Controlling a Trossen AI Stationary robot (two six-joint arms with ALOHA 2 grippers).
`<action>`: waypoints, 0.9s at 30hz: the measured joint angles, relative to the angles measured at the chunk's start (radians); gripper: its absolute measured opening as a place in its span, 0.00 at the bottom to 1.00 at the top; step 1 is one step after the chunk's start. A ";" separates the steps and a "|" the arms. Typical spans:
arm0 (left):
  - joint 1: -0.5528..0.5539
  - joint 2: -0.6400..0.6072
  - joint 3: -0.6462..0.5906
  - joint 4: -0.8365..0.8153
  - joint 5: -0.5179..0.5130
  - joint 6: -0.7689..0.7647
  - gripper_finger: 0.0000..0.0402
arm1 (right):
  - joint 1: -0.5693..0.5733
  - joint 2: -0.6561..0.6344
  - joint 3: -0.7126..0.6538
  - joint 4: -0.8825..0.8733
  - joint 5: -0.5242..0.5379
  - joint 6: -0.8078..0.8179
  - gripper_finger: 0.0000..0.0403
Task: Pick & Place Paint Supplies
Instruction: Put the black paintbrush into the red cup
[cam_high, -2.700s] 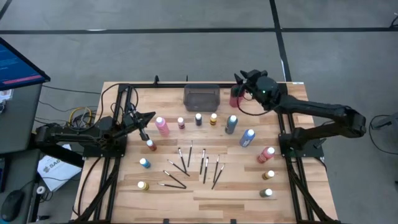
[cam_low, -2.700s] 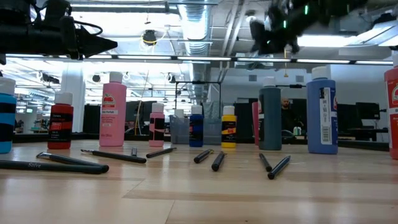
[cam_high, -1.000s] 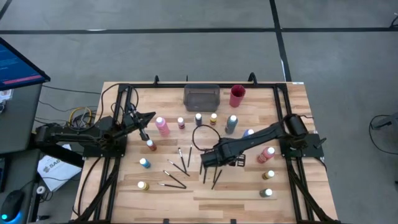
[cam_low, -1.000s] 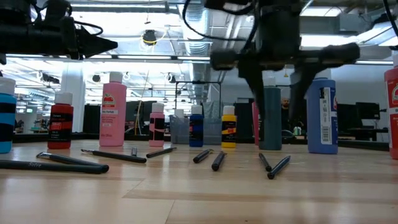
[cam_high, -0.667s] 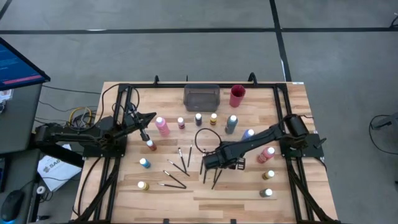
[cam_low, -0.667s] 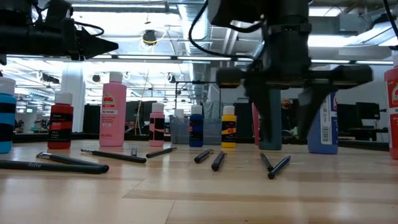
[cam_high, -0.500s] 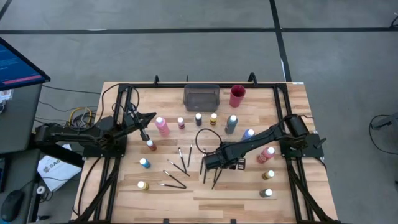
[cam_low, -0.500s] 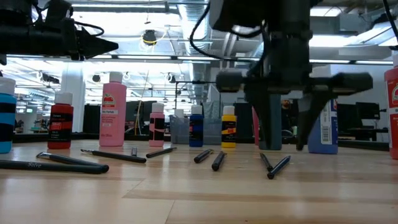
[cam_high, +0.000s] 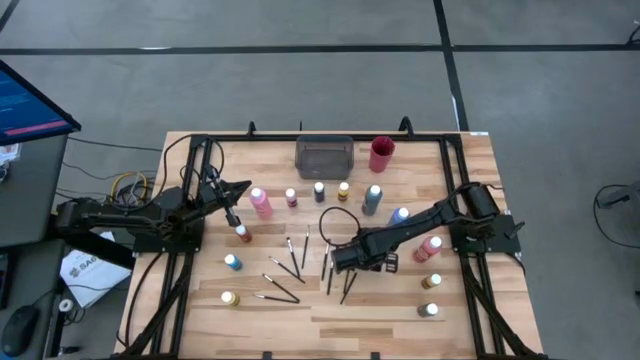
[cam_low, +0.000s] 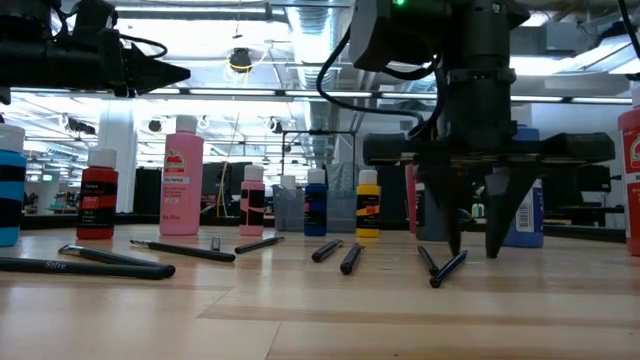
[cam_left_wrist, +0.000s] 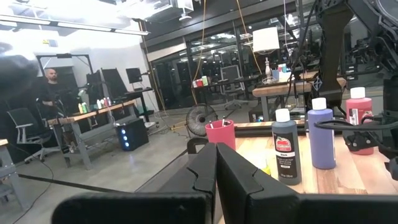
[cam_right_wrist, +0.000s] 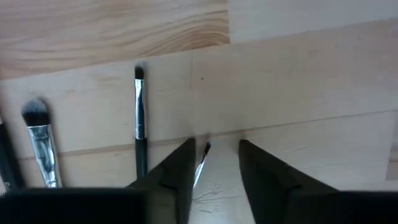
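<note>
Since the earliest frames the right arm has swung away from the red cup (cam_high: 381, 153) at the table's far edge, come down over the brush cluster mid-table, and its fingers have narrowed over the last sec. Right gripper (cam_high: 338, 262) now hangs tips-down just above the wood, fingers partway open with a thin brush (cam_right_wrist: 200, 163) in the gap between them. Wrist view shows the brush's tip poking up between the two dark fingers; whether the pads touch it yet, can't tell. Nothing lifted.

In the low view the right gripper's fingertips (cam_low: 456, 240) stand right behind a pair of dark handles (cam_low: 448, 267) lying on the table.

Two more brushes lie beside the targeted one in the wrist view: a slim one (cam_right_wrist: 138, 121) just next to it, roughly parallel, and a fluffy-headed one (cam_right_wrist: 38, 143) farther out. In the high view the targeted brush's long axis runs roughly near-to-far across the table, bristles toward the bottle row.

Left gripper (cam_high: 233, 211) waits shut, holding nothing, above the table's left side near the big pink bottle (cam_high: 260, 202).

Writing: bottle labels too small to read. One near brush handle (cam_low: 85, 266) has pale lettering, not legible.
</note>
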 joint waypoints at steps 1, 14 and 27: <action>0.000 0.000 0.000 0.000 0.000 0.000 0.01 | -0.003 0.000 0.000 0.000 -0.001 -0.007 0.24; 0.000 0.000 0.000 0.000 0.000 0.000 0.01 | 0.005 0.004 0.000 0.004 -0.015 -0.035 0.01; 0.000 0.000 0.000 0.001 0.000 0.000 0.01 | 0.056 -0.115 -0.004 -0.045 0.079 -0.037 0.00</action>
